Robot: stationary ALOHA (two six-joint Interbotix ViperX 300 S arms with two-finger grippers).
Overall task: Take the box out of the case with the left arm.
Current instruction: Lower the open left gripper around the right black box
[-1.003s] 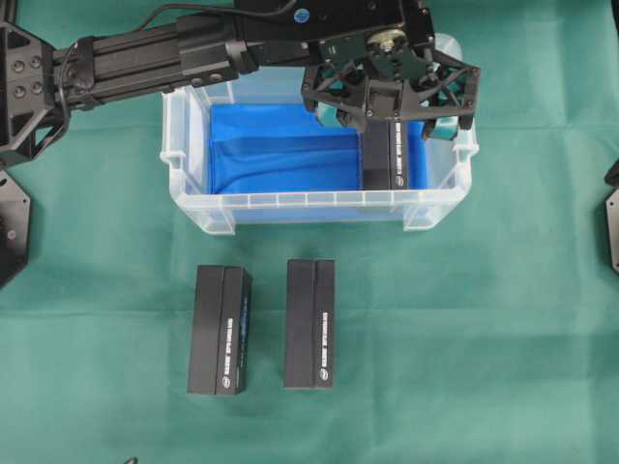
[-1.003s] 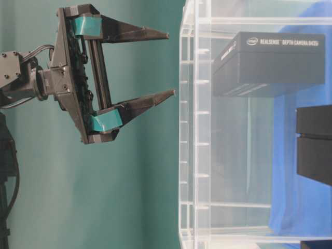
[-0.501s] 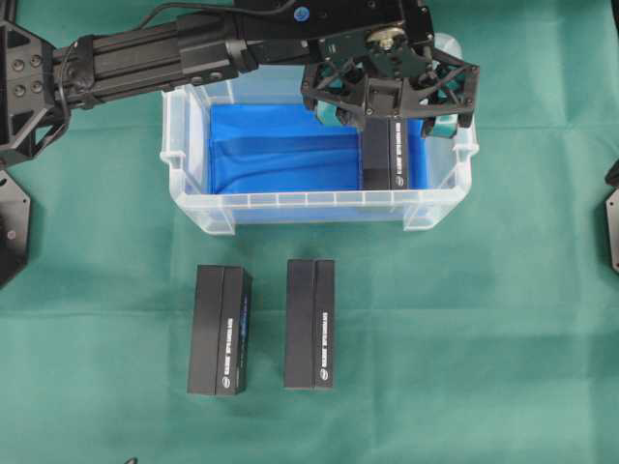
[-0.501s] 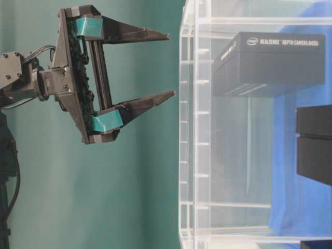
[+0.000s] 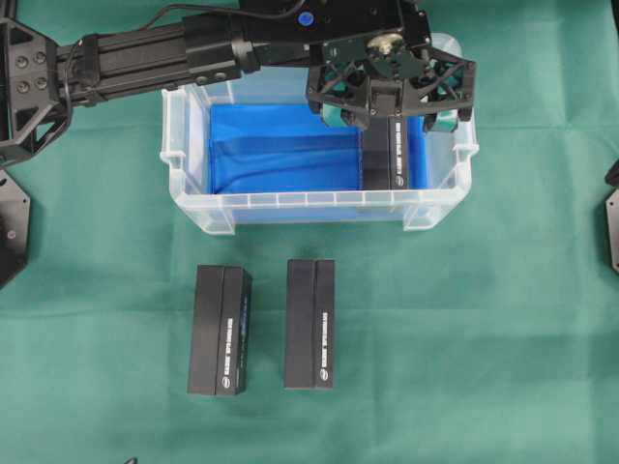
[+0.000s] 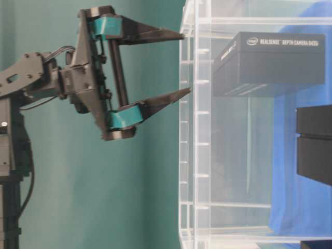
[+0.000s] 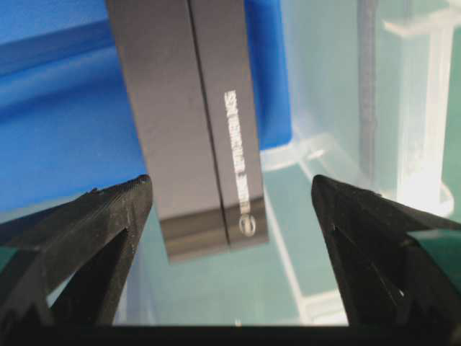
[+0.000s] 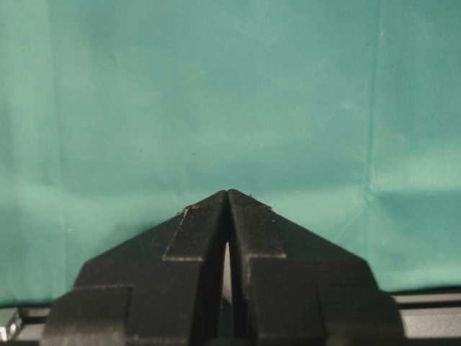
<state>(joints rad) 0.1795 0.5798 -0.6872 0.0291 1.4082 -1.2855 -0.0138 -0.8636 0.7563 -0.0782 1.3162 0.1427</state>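
The left gripper (image 5: pixel 392 104) is held spread wide above the box (image 5: pixel 385 155) at the right end of the case (image 5: pixel 290 201); nothing is gripped. The right gripper (image 8: pixel 227 198) is seen pressed together over the green tabletop (image 5: pixel 464 319).

Two black camera boxes lie on a green cloth (image 5: pixel 503 348), both well apart from the left pincer (image 5: pixel 390 116) and, in the overhead view, below it. The right-hand box (image 5: pixel 309 323) sits below and slightly left of the pincer. The left-hand box (image 5: pixel 221 330) lies farther left, near its neighbour but not touching it. They are parallel, each with a lengthwise seam and white print too small to read. The cloth shows faint creases.
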